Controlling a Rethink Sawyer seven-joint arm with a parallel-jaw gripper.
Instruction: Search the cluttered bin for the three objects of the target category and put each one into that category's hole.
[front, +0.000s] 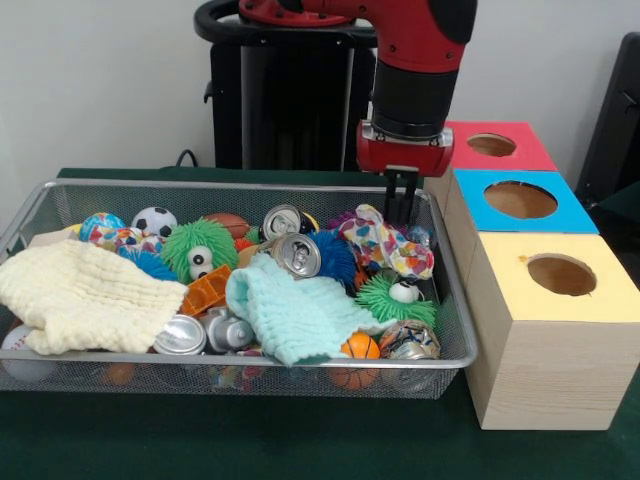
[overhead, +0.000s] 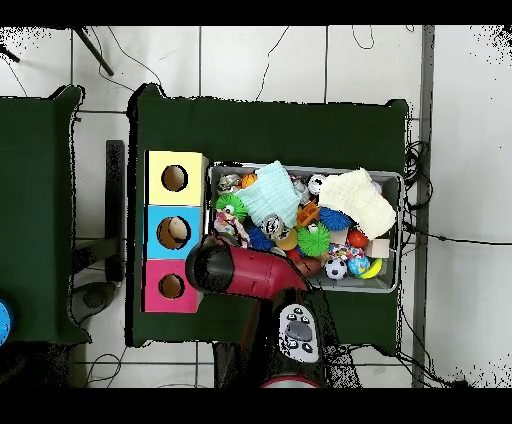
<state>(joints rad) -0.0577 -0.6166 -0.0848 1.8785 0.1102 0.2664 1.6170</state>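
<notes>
A wire mesh bin (front: 455, 310) holds mixed clutter. Silver cans lie at the middle (front: 296, 254), behind it (front: 282, 221) and near the front (front: 181, 337). Among them sit a soccer ball (front: 154, 221), a small orange basketball (front: 359, 348) and green fuzzy toys with eyes (front: 199, 250) (front: 398, 298). My gripper (front: 402, 200) hangs over the bin's far right corner, just behind a patterned cloth (front: 385, 243). It looks shut with nothing in it. In the overhead view the red arm (overhead: 245, 272) hides it.
Three boxes with round holes stand right of the bin: red (front: 525, 150), blue (front: 565, 215) and yellow (front: 610, 300). A cream cloth (front: 85, 295) and a mint cloth (front: 295, 315) cover part of the clutter. The bin (overhead: 399, 230) lies beside the boxes (overhead: 150, 232).
</notes>
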